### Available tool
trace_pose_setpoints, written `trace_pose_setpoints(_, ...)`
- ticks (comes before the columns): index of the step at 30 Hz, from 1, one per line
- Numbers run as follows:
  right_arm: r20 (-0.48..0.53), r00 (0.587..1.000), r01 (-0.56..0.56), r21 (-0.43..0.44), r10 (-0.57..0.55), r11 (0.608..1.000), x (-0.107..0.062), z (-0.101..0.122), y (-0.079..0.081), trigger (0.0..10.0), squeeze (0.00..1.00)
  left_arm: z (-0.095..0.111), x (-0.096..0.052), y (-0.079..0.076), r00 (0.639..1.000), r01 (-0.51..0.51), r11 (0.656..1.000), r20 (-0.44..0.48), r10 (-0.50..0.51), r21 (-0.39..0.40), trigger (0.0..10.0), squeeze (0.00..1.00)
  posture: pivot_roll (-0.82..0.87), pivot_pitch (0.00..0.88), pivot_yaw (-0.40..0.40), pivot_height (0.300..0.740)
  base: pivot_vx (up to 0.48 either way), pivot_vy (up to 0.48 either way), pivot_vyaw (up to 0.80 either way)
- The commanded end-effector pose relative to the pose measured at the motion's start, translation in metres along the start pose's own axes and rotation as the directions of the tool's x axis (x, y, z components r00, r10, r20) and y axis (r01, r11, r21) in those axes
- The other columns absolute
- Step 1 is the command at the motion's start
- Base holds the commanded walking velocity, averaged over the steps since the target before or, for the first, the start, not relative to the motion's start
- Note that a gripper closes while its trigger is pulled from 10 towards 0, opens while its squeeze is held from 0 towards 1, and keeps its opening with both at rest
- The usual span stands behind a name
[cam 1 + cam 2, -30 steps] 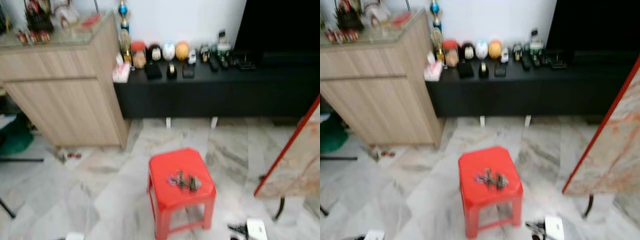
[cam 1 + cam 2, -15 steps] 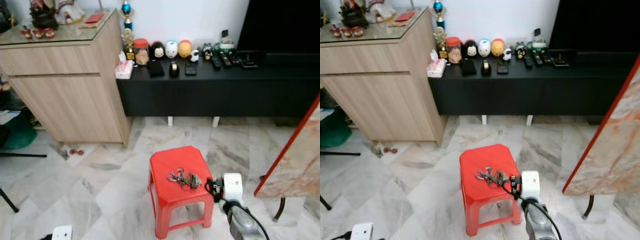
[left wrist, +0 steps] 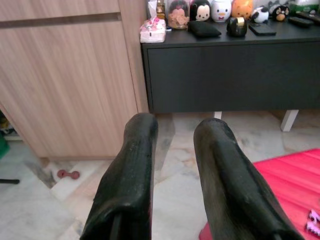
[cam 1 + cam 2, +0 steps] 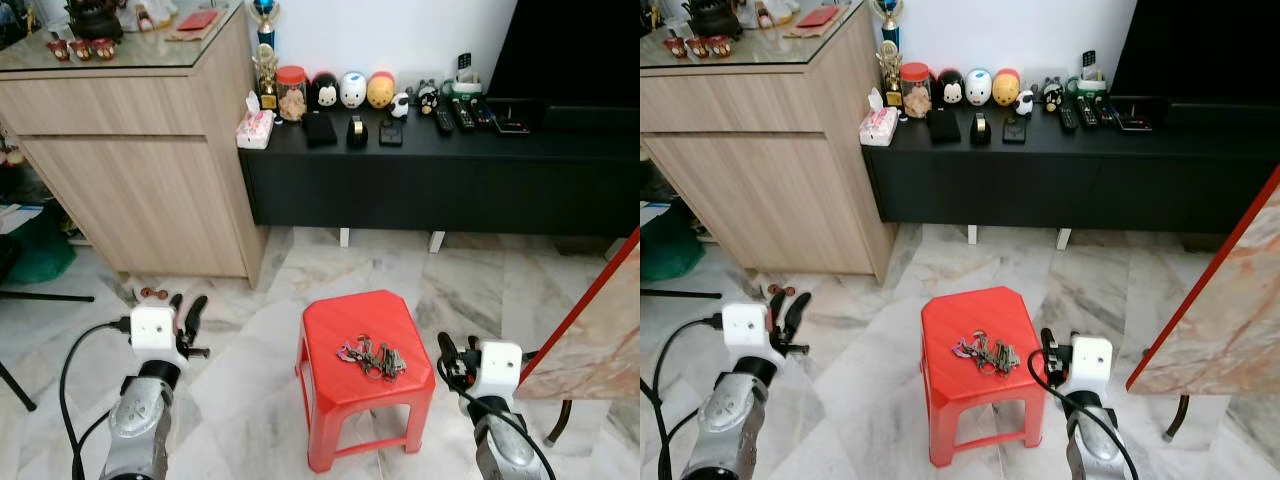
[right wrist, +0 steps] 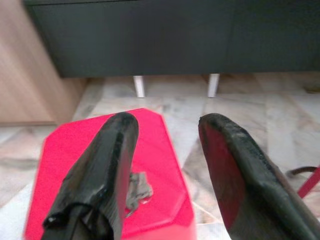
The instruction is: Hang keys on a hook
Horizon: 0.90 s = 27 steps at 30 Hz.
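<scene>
While keys lie on stool — both grippers gape.

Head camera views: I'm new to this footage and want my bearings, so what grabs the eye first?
A bright red stool stands on the pale marble floor, with a bunch of keys lying on its seat. Both grippers are raised and open: the right gripper just beside the stool, the left gripper further off. Behind, colourful figurines line a long black cabinet.
</scene>
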State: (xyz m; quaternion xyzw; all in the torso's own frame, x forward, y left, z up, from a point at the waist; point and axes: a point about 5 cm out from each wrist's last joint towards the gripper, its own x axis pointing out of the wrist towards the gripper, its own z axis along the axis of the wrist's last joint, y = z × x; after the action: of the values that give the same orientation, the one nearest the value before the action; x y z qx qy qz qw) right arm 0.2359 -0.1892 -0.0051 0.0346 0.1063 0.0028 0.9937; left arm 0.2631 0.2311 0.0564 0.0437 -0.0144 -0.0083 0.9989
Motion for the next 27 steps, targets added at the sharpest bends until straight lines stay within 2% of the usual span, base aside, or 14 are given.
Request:
trace_pose_setpoints(1, 0.024, 0.999, -0.022, 0.014, 0.022, 1.000, 0.000, 0.004, 0.005, 10.0, 0.00, 0.002, -0.004, 0.003, 1.000, -0.013, 1.000, 0.002, 0.013, -0.018, 10.0, 0.00, -0.08, 0.000, 0.026, 0.740, 0.000, 0.000, 0.00)
trace_pose_setpoints(3, 0.005, 1.000, -0.012, 0.015, 0.012, 1.000, -0.002, 0.000, 0.003, 10.0, 0.00, -0.001, -0.010, 0.004, 0.999, -0.035, 0.999, -0.013, 0.035, -0.035, 10.0, 0.00, -0.07, 0.000, 0.023, 0.740, 0.000, 0.000, 0.00)
trace_pose_setpoints(4, -0.010, 0.999, 0.032, 0.018, -0.032, 0.999, -0.002, -0.002, -0.003, 10.0, 0.00, -0.002, -0.013, 0.006, 0.999, -0.050, 0.998, -0.019, 0.049, -0.038, 10.0, 0.00, -0.06, 0.000, 0.021, 0.740, 0.000, 0.000, 0.00)
trace_pose_setpoints(5, -0.015, 0.998, 0.066, 0.038, -0.066, 0.997, -0.001, -0.002, -0.008, 10.0, 0.00, -0.001, -0.013, 0.007, 0.998, -0.065, 0.997, -0.022, 0.065, -0.040, 10.0, 0.00, -0.05, 0.000, 0.018, 0.740, 0.000, 0.000, 0.00)
trace_pose_setpoints(8, -0.010, 0.997, 0.076, 0.042, -0.075, 0.996, 0.003, 0.004, -0.012, 10.0, 0.00, 0.003, -0.011, 0.007, 0.999, -0.052, 0.998, -0.017, 0.051, -0.036, 10.0, 0.00, -0.05, 0.000, 0.018, 0.740, 0.000, 0.000, 0.00)
trace_pose_setpoints(14, 0.032, 0.998, 0.054, 0.053, -0.056, 0.997, 0.012, 0.020, -0.008, 10.0, 0.00, 0.012, -0.007, 0.002, 1.000, -0.016, 1.000, -0.012, 0.016, -0.017, 10.0, 0.00, -0.04, 0.000, 0.014, 0.740, 0.000, 0.398, 0.00)
trace_pose_setpoints(19, 0.021, 0.998, 0.061, 0.037, -0.061, 0.997, 0.012, 0.018, -0.009, 10.0, 0.00, 0.018, -0.005, -0.007, 1.000, -0.005, 1.000, 0.002, 0.005, -0.025, 10.0, 0.00, -0.04, 0.000, 0.007, 0.740, 0.000, 0.404, 0.00)
trace_pose_setpoints(21, 0.019, 0.999, 0.040, 0.020, -0.040, 0.999, 0.010, 0.018, -0.008, 10.0, 0.00, 0.019, -0.004, -0.015, 0.999, 0.032, 0.999, -0.008, -0.032, -0.038, 10.0, 0.00, -0.04, 0.000, 0.007, 0.740, 0.000, 0.379, 0.00)
trace_pose_setpoints(27, 0.013, 0.998, 0.057, 0.017, -0.057, 0.998, 0.011, 0.019, -0.011, 10.0, 0.00, 0.021, -0.004, -0.020, 0.998, 0.060, 0.998, -0.013, -0.061, -0.032, 10.0, 0.00, -0.04, 0.000, 0.013, 0.740, 0.000, 0.358, 0.00)
